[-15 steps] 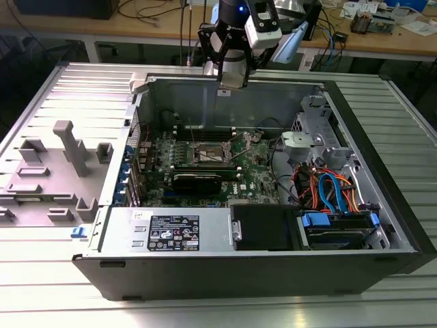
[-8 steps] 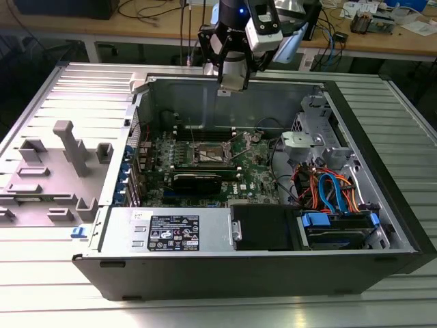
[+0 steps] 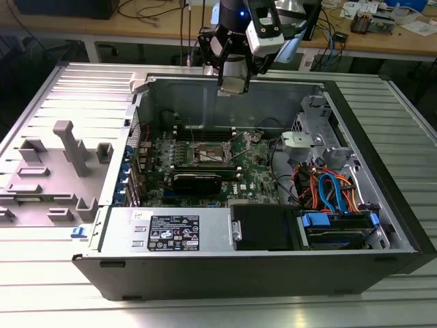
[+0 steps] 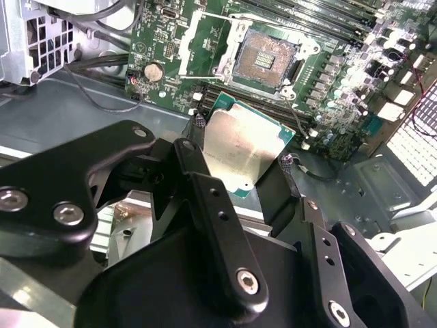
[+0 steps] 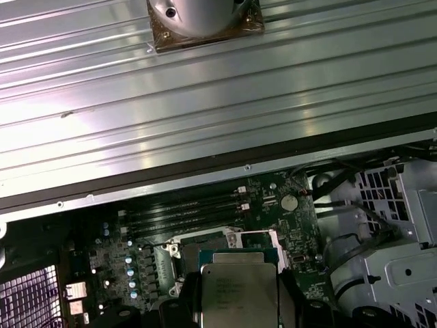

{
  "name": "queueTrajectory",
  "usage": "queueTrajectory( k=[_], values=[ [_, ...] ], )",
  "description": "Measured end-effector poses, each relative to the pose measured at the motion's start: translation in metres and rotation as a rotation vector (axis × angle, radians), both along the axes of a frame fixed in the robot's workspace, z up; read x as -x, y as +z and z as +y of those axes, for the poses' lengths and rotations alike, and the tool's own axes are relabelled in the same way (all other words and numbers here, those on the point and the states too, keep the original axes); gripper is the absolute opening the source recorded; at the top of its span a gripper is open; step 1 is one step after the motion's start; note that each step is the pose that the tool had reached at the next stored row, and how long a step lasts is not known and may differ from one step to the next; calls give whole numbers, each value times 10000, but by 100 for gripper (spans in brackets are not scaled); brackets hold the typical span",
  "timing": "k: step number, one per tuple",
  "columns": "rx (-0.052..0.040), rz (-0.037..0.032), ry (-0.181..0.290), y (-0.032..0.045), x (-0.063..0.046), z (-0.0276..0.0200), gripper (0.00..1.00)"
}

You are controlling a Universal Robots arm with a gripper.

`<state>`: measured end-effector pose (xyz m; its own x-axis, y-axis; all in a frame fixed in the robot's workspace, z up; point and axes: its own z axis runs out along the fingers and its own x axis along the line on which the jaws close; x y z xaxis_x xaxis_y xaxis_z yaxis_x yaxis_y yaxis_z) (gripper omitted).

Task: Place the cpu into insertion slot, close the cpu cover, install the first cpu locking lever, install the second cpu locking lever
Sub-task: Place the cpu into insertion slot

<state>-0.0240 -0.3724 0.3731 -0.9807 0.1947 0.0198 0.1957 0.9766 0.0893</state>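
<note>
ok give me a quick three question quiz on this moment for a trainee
1. True or false: the cpu sits in the insertion slot.
2. What does the pincer hold? a) a memory stick b) the cpu c) nothing
3. Fill in: the insertion slot is on the ____ board.

Key: 1 false: it is held clear of the slot. 2 b. 3 green.

A ribbed metal table (image 3: 205,311) is catching light; far behind, a wooden bench (image 3: 68,29) is carrying cables (image 3: 332,41).
</note>
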Motion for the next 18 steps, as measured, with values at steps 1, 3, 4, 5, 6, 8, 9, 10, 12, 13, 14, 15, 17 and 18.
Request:
queueTrajectory(
  k=[1, 3, 4, 5, 6, 8, 9, 10, 12, 13, 14, 15, 17, 18],
  values=[
    [1, 0, 0, 0, 0, -1, 55],
    [-1, -1, 1, -1, 0, -4, 55],
    [-1, -1, 0, -1, 0, -5, 55],
    [-1, -1, -26, -2, 0, -7, 55],
    [0, 0, -126, -2, 0, -8, 55],
    [0, -1, -304, -3, -1, -8, 55],
    [0, -1, -408, -3, 0, -8, 55],
    [0, 0, -484, -4, 0, -8, 55],
    [2, 1, -613, -4, 0, -9, 55],
    [1, 0, -653, -5, 0, -9, 55],
    [0, -1, -715, -7, 0, -9, 55],
    [0, -1, -756, -8, 0, -9, 55],
    [0, 0, -806, -10, 0, -8, 55],
    [-1, -1, -832, -11, 0, -8, 55]
  ],
)
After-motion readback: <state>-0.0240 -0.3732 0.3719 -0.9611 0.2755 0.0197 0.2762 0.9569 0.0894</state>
